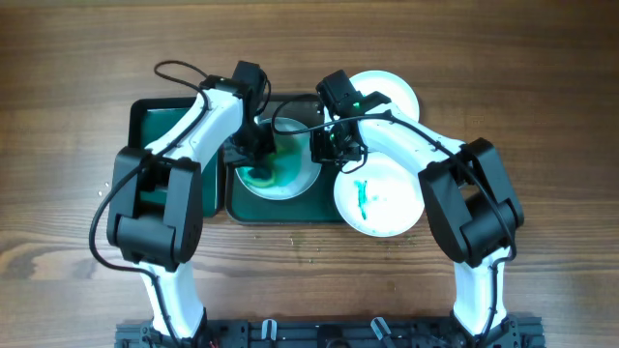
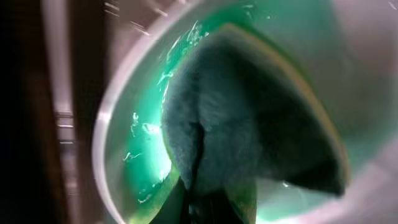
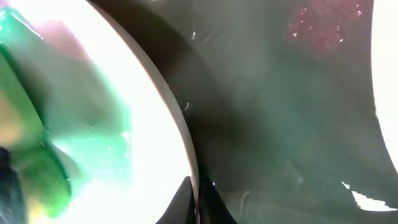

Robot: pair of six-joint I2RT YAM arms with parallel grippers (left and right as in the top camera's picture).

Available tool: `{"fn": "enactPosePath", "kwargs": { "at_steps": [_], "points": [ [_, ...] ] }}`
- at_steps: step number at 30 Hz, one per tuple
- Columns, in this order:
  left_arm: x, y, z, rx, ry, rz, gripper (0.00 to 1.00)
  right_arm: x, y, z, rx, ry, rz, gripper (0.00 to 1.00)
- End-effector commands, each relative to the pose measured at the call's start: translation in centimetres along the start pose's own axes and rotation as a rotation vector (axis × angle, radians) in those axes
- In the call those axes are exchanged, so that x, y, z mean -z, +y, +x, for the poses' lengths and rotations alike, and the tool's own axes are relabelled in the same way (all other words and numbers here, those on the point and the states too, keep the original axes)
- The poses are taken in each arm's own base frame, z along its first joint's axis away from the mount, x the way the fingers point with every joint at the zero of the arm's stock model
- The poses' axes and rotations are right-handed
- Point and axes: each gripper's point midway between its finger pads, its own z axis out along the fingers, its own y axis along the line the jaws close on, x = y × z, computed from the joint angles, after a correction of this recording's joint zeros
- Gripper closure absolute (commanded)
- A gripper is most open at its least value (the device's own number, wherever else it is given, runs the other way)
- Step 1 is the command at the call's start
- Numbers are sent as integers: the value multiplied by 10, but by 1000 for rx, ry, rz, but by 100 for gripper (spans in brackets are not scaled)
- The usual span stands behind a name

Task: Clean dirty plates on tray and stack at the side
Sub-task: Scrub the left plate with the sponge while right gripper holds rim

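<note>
**Overhead.** The left tool (image 1: pixel 257 162) is closed on a sponge (image 1: pixel 259 177) and presses it down on the scrubbed plate (image 1: pixel 293 182) directly beneath it. That plate lies in the dark tray (image 1: pixel 238 209) and is the only thing in it. The right tool (image 1: pixel 328 153) sits at the plate's far rim, opposite the sponge, and seems to steady it.

Just outside the right tool, on the desk (image 1: pixel 77 116), lies a smeared plate (image 1: pixel 389 211) with teal streaks. Beyond the tool, partly under the arm, is a clean plate (image 1: pixel 398 89). A smaller green tray (image 1: pixel 160 121) lies on the outer side of the left tool, and I cannot tell what it holds.

**Left wrist.** The left tool (image 2: pixel 208 208) pinches the sponge (image 2: pixel 249 124) at its near end. Ahead of it the pad lies flat in a wet green film on the scrubbed plate (image 2: pixel 134 146).

**Right wrist.** The right tool (image 3: pixel 196 200) looks nearly closed on the thin rim of the scrubbed plate (image 3: pixel 146 118), though blur hides the contact. Green film covers the plate to one side, and bare tray floor (image 3: pixel 280 118) lies to the other.

The scrubbing step looks to be in hand, with one plate seemingly done and one waiting. Next, I judge, the sponge must sweep the remaining film while the rim grip holds. The plate then goes to the side.
</note>
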Motion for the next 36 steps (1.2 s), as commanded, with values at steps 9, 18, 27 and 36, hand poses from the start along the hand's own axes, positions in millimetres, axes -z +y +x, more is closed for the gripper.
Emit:
{"fn": "enactPosePath", "kwargs": {
  "at_steps": [9, 18, 27, 36],
  "points": [
    [9, -68, 4, -223, -35, 260, 96, -16, -20, 12, -5, 44, 58, 96],
    [7, -55, -17, -101, -109, 192, 96, -15, -18, 18, -50, 109, -129, 96],
    [3, -38, -1, -73, -54, 97, 96, -18, -24, 19, -58, 110, -193, 96],
    [31, -120, 46, -357, 116, 580, 96, -18, -24, 19, -57, 110, -193, 96]
  ]
}}
